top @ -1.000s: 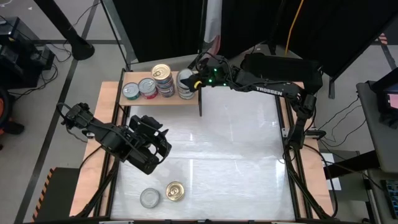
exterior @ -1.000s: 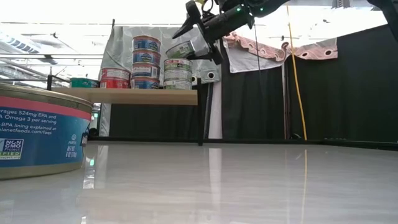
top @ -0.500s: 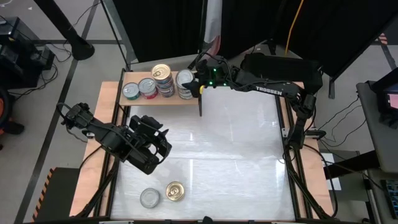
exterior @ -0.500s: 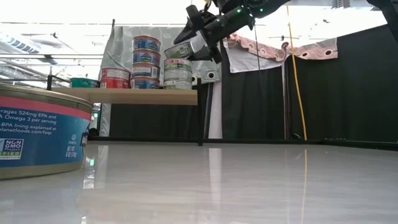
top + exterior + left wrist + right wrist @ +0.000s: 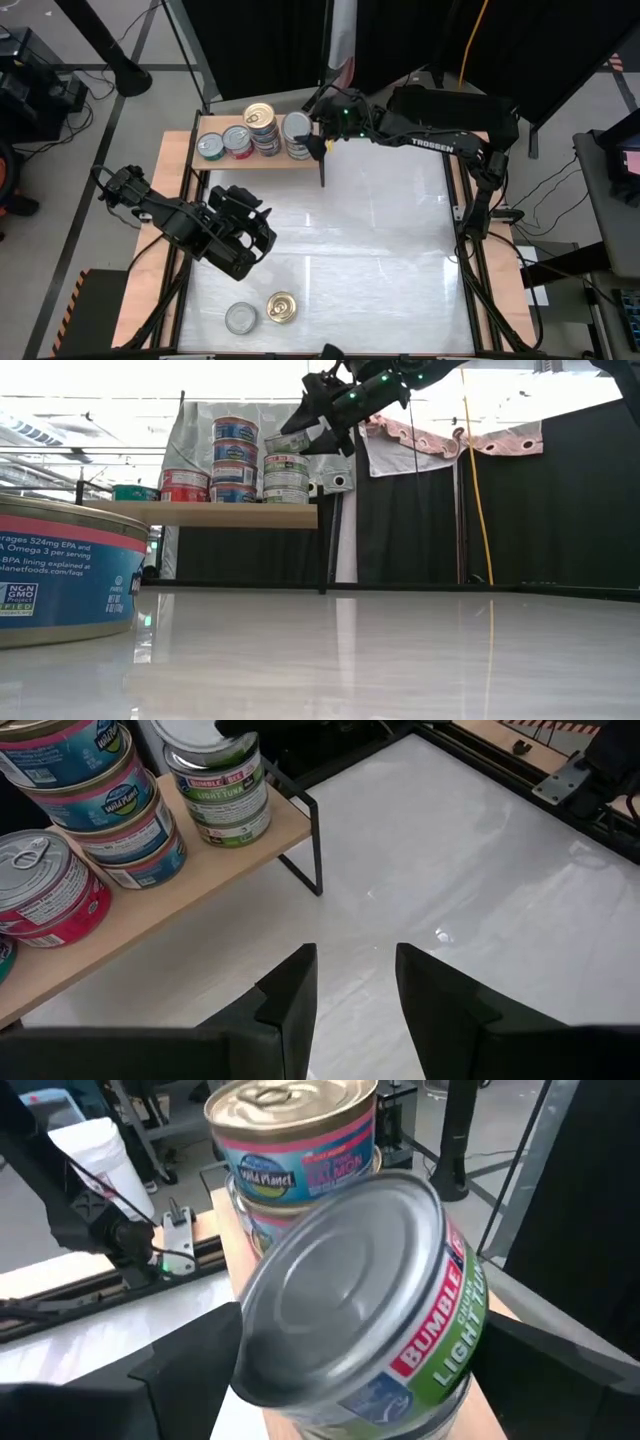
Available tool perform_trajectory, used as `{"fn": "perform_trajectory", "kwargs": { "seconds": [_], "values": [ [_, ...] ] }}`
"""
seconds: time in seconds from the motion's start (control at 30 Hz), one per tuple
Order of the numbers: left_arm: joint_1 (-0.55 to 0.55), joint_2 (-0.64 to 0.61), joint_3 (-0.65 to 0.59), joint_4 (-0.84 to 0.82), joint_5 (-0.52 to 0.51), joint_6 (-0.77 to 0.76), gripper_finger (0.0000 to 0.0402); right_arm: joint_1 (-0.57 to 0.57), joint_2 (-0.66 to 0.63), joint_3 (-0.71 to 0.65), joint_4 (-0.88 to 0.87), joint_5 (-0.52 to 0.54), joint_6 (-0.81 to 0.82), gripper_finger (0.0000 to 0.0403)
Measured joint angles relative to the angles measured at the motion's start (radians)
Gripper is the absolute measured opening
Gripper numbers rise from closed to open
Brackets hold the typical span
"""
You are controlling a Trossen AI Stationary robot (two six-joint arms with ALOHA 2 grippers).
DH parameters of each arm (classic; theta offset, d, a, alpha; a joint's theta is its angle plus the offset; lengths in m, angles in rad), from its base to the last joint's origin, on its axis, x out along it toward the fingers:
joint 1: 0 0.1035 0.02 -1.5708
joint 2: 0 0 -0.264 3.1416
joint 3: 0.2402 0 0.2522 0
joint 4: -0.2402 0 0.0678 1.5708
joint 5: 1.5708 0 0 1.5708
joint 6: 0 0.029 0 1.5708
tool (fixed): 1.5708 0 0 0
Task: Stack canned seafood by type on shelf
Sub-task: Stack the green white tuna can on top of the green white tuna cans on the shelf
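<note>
At the upper centre, my right gripper (image 5: 318, 128) has its jaws clamped on a tin (image 5: 355, 1305) atop the shelf (image 5: 205, 164) stack; my left gripper (image 5: 355, 985) waits, jaws apart.

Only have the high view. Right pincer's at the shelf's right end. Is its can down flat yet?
Observer: Not flat. In the low view the tuna can is tilted in the right pincer, right over the green-label stack.
Operator: Right type?
Observer: The right wrist view reads Bumble Bee light tuna with a green band, like the stack's labels.
Operator: Left arm?
Observer: The left pincer is open with nothing between its fingers, facing the shelf.
</note>
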Motion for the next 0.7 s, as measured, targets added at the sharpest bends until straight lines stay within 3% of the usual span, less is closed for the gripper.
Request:
{"fn": "perform_trajectory", "kwargs": {
  "seconds": [0.3,0.47,0.6,0.7],
  "values": [
    [0.000,0.000,0.000,0.005,0.042,0.000,0.0138,-0.009,0.000,0.000,0.063,-0.002,-0.078,0.0397],
    [0.000,0.000,0.000,0.039,0.079,-0.001,0.0138,-0.010,0.005,0.000,0.063,0.006,-0.101,0.0397],
    [-0.033,0.000,0.000,0.093,0.256,-0.010,0.0138,0.000,-0.038,-0.001,0.107,0.069,-0.101,0.0398],
    [-0.125,0.013,-0.001,0.141,0.391,-0.072,0.0138,0.002,-0.111,0.058,0.063,0.127,-0.083,0.0397]
  ]
}}
